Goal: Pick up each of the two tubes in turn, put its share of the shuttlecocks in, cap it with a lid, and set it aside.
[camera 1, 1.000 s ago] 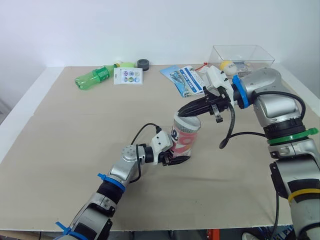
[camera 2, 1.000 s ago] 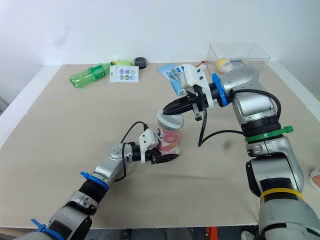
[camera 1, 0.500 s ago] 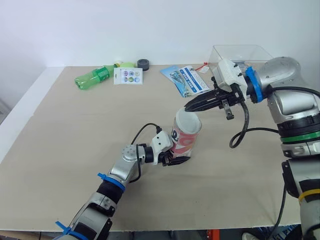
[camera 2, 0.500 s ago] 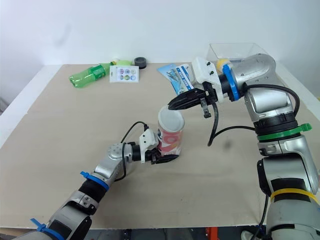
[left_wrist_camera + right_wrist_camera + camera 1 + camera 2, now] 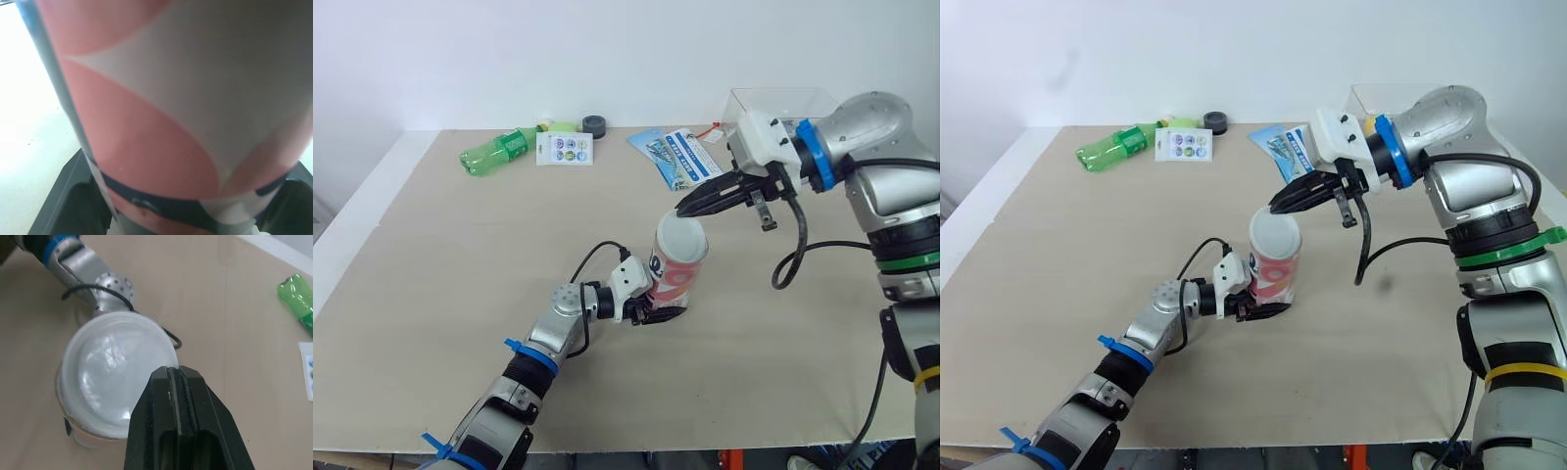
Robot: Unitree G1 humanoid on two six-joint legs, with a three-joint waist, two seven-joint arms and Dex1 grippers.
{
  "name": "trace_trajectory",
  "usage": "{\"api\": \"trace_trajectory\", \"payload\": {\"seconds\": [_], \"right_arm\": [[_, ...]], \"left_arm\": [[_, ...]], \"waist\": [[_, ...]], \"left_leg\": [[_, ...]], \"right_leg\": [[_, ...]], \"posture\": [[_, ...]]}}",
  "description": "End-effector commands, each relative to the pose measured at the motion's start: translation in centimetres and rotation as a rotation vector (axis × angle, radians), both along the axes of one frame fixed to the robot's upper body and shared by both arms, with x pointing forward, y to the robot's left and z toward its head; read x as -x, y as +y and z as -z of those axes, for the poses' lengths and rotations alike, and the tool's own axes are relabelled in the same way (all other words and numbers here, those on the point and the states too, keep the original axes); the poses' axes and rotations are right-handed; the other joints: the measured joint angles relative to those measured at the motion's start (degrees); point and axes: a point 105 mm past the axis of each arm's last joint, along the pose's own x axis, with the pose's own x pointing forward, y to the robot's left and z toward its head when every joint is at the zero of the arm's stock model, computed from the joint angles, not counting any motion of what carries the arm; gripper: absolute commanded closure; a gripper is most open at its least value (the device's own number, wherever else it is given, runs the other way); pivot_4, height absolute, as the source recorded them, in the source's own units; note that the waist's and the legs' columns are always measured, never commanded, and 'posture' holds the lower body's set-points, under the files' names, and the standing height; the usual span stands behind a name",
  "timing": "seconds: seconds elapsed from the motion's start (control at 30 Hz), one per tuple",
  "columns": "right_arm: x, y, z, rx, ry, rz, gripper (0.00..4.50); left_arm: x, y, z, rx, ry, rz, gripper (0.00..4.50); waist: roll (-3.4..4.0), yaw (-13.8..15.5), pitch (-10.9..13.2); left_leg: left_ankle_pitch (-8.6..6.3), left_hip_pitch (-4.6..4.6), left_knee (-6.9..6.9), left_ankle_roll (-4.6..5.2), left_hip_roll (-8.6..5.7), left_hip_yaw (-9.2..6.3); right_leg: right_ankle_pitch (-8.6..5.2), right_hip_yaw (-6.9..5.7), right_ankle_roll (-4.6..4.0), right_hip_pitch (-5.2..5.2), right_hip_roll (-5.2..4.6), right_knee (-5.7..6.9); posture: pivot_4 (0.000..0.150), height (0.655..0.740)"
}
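Right gripper point(image 5: 684, 208) has pulled up & back from the tube point(image 5: 675, 269); it's shut w/ nothing in it. The lid point(image 5: 115, 382) now sits on top, so capping looks done; next job is prob. setting it aside. Left gripper point(image 5: 653, 309) is closed on the tube's bottom, mid worktop point(image 5: 450, 284). Can't tell what's inside, or if lid is pressed tight

A robot test lab: bare white wall point(image 5: 509, 59); board-topped table point(image 5: 460, 255) strewn with props.
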Motion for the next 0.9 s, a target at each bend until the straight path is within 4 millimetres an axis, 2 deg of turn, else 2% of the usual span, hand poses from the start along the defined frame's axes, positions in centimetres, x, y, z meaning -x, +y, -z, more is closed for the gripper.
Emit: {"api": "trace_trajectory", "payload": {"seconds": [0.03, 0.2, 0.67, 0.9], "right_arm": [[1.2, 0.3, -1.0, 0.017, -0.001, -0.061, 4.38], [1.0, 0.2, -1.2, 0.017, 0.008, -0.055, 4.38], [-0.5, -0.2, 0.2, 0.082, -0.042, -0.04, 4.38], [-0.2, 0.0, 0.8, 0.09, -0.029, -0.063, 4.38]], "left_arm": [[0.6, 1.1, 3.7, -0.087, 0.124, -0.029, 1.53], [0.5, 1.1, 3.6, -0.085, 0.124, -0.029, 1.53], [0.6, 1.1, 3.7, -0.081, 0.13, -0.033, 1.53], [0.5, 1.1, 3.6, -0.075, 0.13, -0.037, 1.53]], "waist": [[0.0, 0.0, 0.0], [0.0, 0.0, 0.0], [0.0, 0.0, 0.0], [0.0, 0.0, 0.0]], "left_leg": [[0.0, 0.0, 0.0, 0.0, 0.0, 0.0], [0.0, 0.0, 0.0, 0.0, 0.0, 0.0], [0.0, 0.0, 0.0, 0.0, 0.0, 0.01], [0.0, 0.0, -0.01, 0.0, 0.0, 0.01]], "right_leg": [[0.0, 0.0, 0.0, 0.0, 0.0, 0.0], [0.0, 0.0, 0.0, -0.01, 0.0, 0.0], [-0.01, 0.0, 0.0, -0.01, -0.01, 0.0], [-0.02, 0.0, 0.0, -0.01, -0.01, -0.01]], "posture": [[0.15, 0.74], [0.15, 0.74], [0.15, 0.74], [0.15, 0.74]]}}
